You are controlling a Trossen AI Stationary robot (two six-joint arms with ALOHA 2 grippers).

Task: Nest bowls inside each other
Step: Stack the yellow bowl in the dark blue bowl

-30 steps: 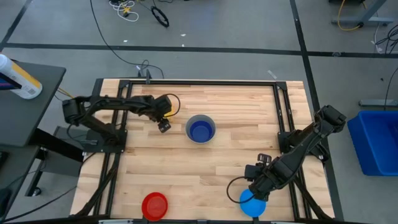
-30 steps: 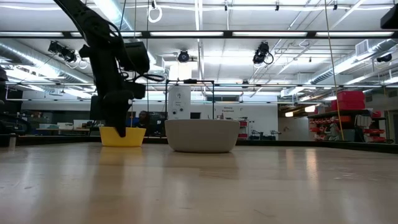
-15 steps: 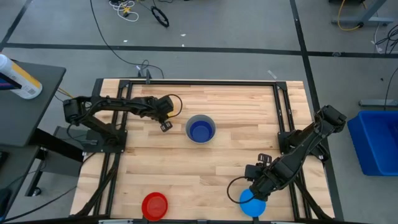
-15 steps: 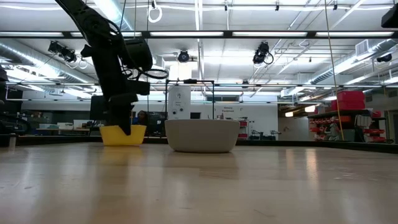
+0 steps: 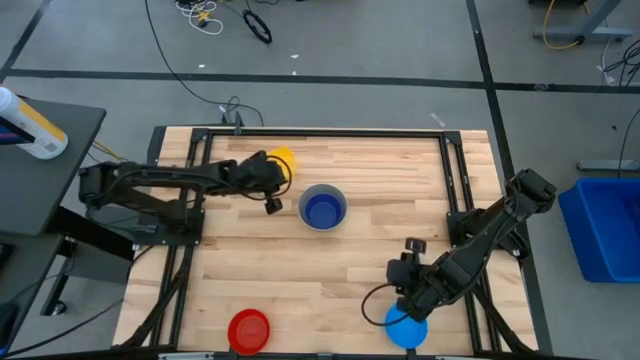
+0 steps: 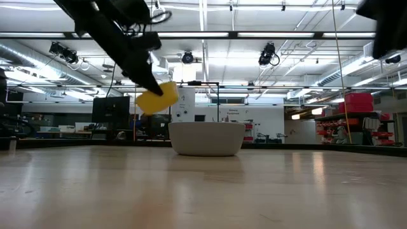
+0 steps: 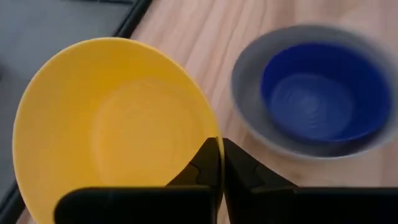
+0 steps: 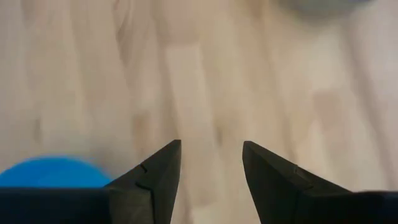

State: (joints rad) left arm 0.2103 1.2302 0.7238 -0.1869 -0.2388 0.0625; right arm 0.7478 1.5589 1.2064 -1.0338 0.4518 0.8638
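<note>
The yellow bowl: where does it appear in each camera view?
High view: yellow bowl at upper left of centre, beside the left hand.
Low view: lifted off the table, tilted, left of centre.
Left wrist view: large, pinched at its rim.
Right wrist view: not in it.
Shared landmark: the grey bowl.

You had the rig standing on a grey floor (image 5: 400,50) crossed by dark tape lines (image 5: 300,78), with loose black cables (image 5: 180,60) trailing over it and a coil of cable (image 5: 258,25) near the far edge. A dark side table (image 5: 45,170) stood to one side, carrying a white bottle (image 5: 25,125), and a blue bin (image 5: 605,225) sat on the other side. The wooden tabletop (image 5: 380,170) showed pale planks inside a black frame (image 5: 320,131). Beyond it, the room was a wide workshop hall: long ceiling light strips (image 6: 210,35), exposed ducts (image 6: 343,70), ceiling-mounted cameras (image 6: 267,54), a white cabinet (image 6: 183,105), and red storage boxes (image 6: 356,102) on shelving.
</note>
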